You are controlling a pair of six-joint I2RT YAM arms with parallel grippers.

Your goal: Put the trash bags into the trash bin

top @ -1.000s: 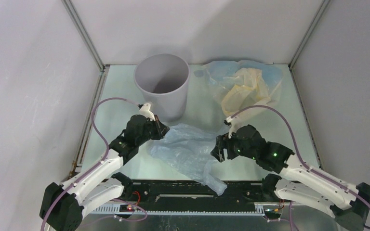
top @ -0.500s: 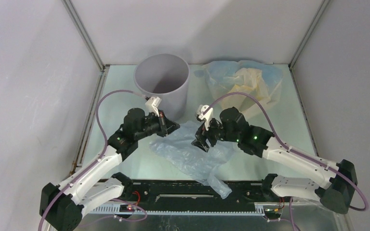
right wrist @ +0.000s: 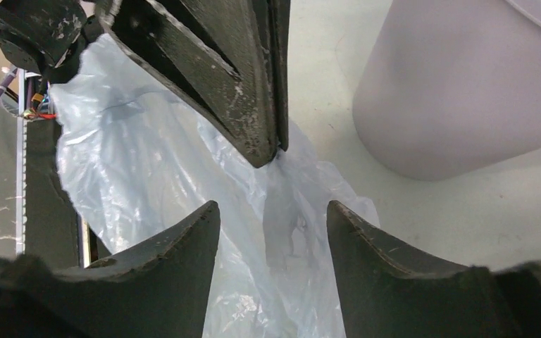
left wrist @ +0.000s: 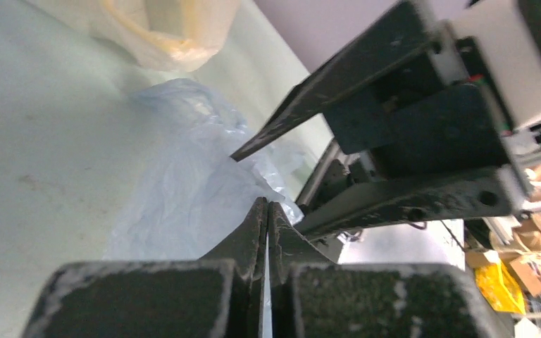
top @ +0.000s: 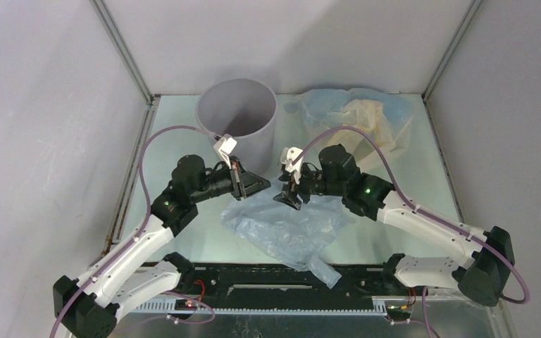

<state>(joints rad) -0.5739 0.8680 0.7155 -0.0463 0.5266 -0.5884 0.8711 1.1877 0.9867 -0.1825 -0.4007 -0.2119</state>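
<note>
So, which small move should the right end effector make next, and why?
Probably close the right end effector on the pale blue bag: its jaws stand open over the film, just beside the shut left end effector, which pinches a raised fold of it.

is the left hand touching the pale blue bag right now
Touching. In the right wrist view, the left hand is shut, and the film of the pale blue bag rises in a tented peak right up to its tips, with no gap between them.
</note>
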